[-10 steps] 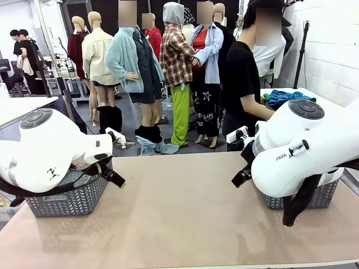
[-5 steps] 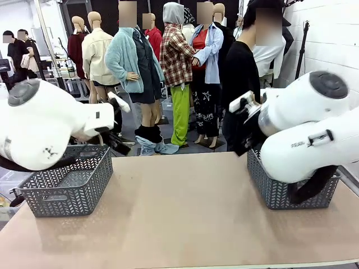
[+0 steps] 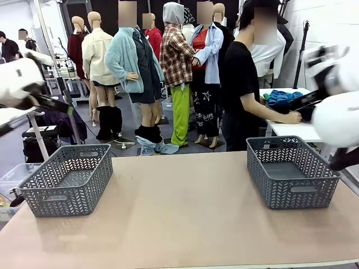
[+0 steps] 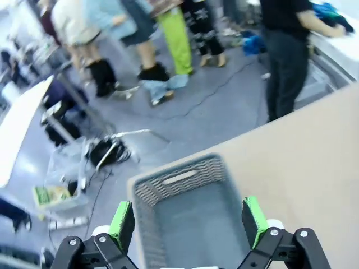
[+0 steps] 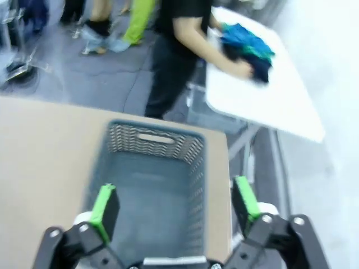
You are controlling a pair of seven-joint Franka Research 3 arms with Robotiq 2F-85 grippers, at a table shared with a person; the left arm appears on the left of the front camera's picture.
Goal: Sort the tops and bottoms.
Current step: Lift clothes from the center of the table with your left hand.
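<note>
A heap of loose garments (image 3: pixel 282 98), blue, green and dark navy, lies on a white side table behind the far right; which are tops and which bottoms I cannot tell. A person in a black T-shirt (image 3: pixel 240 84) rests a hand on the heap (image 5: pixel 247 47). My left gripper (image 4: pixel 188 221) hangs open and empty high over the left grey basket (image 4: pixel 179 178), up at the left edge (image 3: pixel 60 106) in the front view. My right gripper (image 5: pixel 175 206) is open and empty above the right grey basket (image 5: pixel 154 137).
The two grey mesh baskets (image 3: pixel 84 193) (image 3: pixel 291 197) stand empty at the left and right ends of the beige table (image 3: pixel 179 218). My right arm (image 3: pixel 336 120) is raised at the right edge. Cables and a clear bin (image 4: pixel 59 185) sit on the floor past the left basket.
Both arms have lifted and swung outward from in front of the baskets, which now show in full. The person has leaned to the white table and laid a hand on the heap.
</note>
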